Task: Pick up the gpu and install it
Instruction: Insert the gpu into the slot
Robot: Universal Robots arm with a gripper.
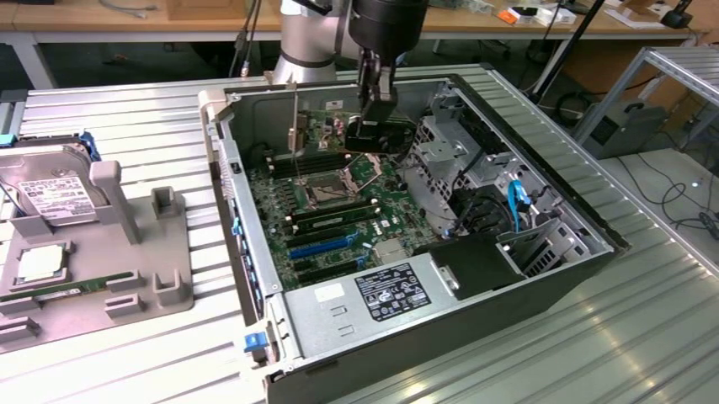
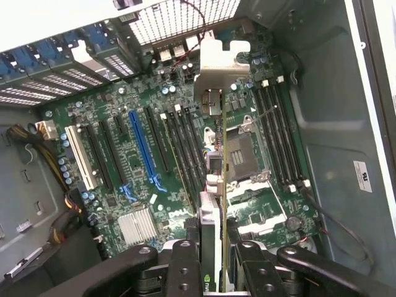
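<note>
— Where's the gpu (image 2: pixel 215 93) right now?

— In the gripper (image 1: pixel 371 135). The fingers (image 2: pixel 185 266) are pinched in against both faces of the card, with only its thickness between them. The card hangs on edge, and its metal bracket is at the end far from the fingers.

— Is it seated in a slot?

— Not that I can see. It's held inside the open computer case (image 1: pixel 540 278), above the motherboard (image 2: pixel 179 213). It's over the strip between the processor socket (image 2: pixel 244 148) and the row of black slots. The long blue slot (image 2: pixel 141 145) lies off to one side, apart from the card.

— And outside the case?

— On the exterior view's left, a grey holder (image 1: pixel 168 278) sits on the ribbed metal table (image 1: pixel 629 337). A silver hard drive (image 1: pixel 50 198) with a white label stands in it, well apart from the gripper.
</note>
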